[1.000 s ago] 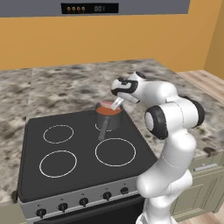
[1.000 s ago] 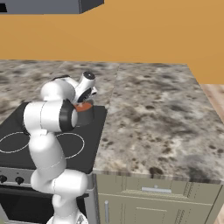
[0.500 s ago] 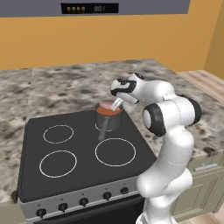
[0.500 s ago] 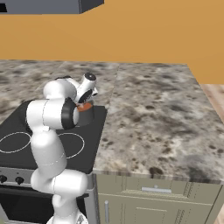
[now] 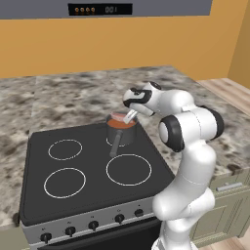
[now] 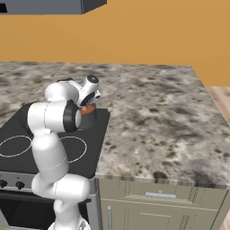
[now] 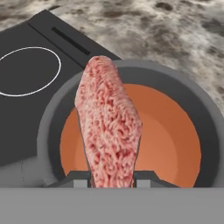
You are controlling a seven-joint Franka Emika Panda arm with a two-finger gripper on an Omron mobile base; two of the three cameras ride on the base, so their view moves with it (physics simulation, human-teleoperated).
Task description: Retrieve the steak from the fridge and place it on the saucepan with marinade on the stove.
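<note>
Your gripper [image 7: 111,180] is clamped on the steak [image 7: 109,127], holding it directly over the saucepan [image 7: 127,74], with the orange-red marinade [image 7: 170,135] beneath it. The saucepan sits on the stove's [image 5: 88,195] back right burner, handle pointing toward the front, beside the counter [image 6: 161,117].

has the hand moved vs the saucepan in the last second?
No. In the left base view the hand holds the steak over the saucepan on the stove's back-right burner, same spot as before.
</note>
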